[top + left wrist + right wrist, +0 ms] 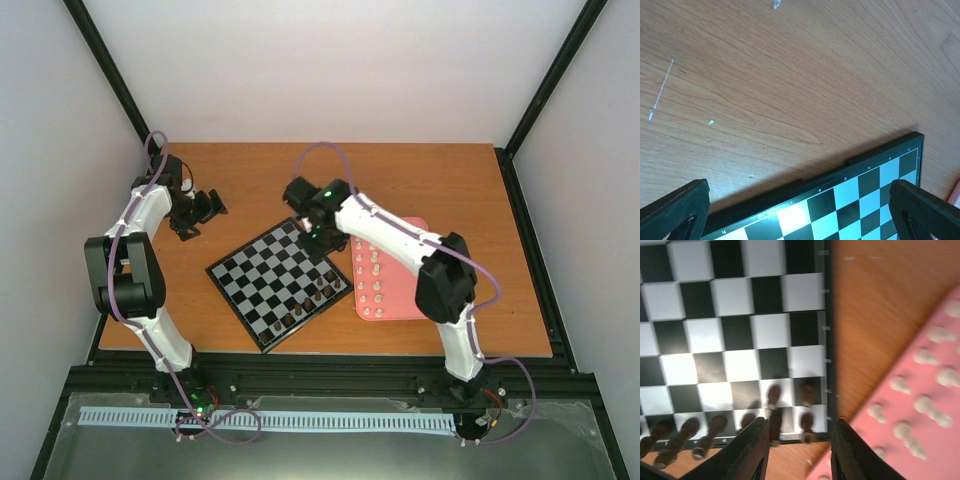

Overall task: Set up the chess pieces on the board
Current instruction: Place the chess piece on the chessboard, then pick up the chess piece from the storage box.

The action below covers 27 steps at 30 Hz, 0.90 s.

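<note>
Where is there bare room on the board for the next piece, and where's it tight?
Bare: squares of the board from its left corner to the dark pieces lining the near-right edge; table beyond its far edges. Crowded: that dark row, cream pieces on the pink tray.

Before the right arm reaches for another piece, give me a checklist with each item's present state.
1. Right gripper open and empty: ok.
2. Left gripper open, parked beside the board: ok.
3. Dark pieces upright along one board edge: ok; exact squares, cannot tell.
4. Cream pieces on the board: not ok, all those seen sit on the pink tray.
5. Far rows free for the cream pieces: ok.
</note>
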### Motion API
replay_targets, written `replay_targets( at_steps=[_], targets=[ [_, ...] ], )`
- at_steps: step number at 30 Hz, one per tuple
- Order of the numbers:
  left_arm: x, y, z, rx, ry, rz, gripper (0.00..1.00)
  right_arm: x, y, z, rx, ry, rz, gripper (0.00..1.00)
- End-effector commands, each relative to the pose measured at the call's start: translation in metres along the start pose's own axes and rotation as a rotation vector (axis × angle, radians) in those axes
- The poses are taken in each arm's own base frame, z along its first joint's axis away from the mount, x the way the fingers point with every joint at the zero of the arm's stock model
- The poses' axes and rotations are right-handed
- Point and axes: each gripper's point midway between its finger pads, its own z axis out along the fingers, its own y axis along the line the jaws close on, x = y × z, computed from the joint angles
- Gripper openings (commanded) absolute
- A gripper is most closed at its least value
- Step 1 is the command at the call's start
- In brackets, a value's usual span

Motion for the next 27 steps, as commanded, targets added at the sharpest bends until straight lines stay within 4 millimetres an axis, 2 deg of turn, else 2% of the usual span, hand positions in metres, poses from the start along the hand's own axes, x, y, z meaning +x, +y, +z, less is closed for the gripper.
replay_targets(
  at_steps=[1, 7, 9, 12, 16, 23, 24, 27],
  targets=[
    [-0.005, -0.008, -0.002, 0.020, -0.015, 0.023, 1.00, 0.002, -0.081, -0.027, 0.094, -0.051, 0.156, 0.38],
    [-0.005, -0.011, -0.002, 0.024, -0.013, 0.028, 1.00, 0.039, -0.189, -0.001, 0.158, -0.003, 0.367, 0.38],
    [-0.004, -0.011, -0.001, 0.021, -0.011, 0.030, 1.00, 0.051, -0.214, 0.008, 0.176, 0.012, 0.408, 0.38],
    [-0.004, -0.010, 0.000, 0.018, -0.007, 0.031, 1.00, 0.065, -0.240, 0.020, 0.199, 0.035, 0.449, 0.38],
    [-0.004, -0.009, 0.001, 0.012, -0.004, 0.030, 1.00, 0.079, -0.259, 0.036, 0.215, 0.070, 0.474, 0.37],
    [-0.003, -0.009, 0.003, 0.006, 0.003, 0.033, 1.00, 0.092, -0.270, 0.054, 0.226, 0.104, 0.481, 0.37],
    [-0.004, -0.009, 0.003, 0.005, 0.002, 0.033, 1.00, 0.097, -0.279, 0.055, 0.228, 0.105, 0.506, 0.37],
    [-0.005, -0.009, 0.003, 0.002, 0.002, 0.033, 1.00, 0.099, -0.285, 0.061, 0.222, 0.112, 0.516, 0.37]
  ],
)
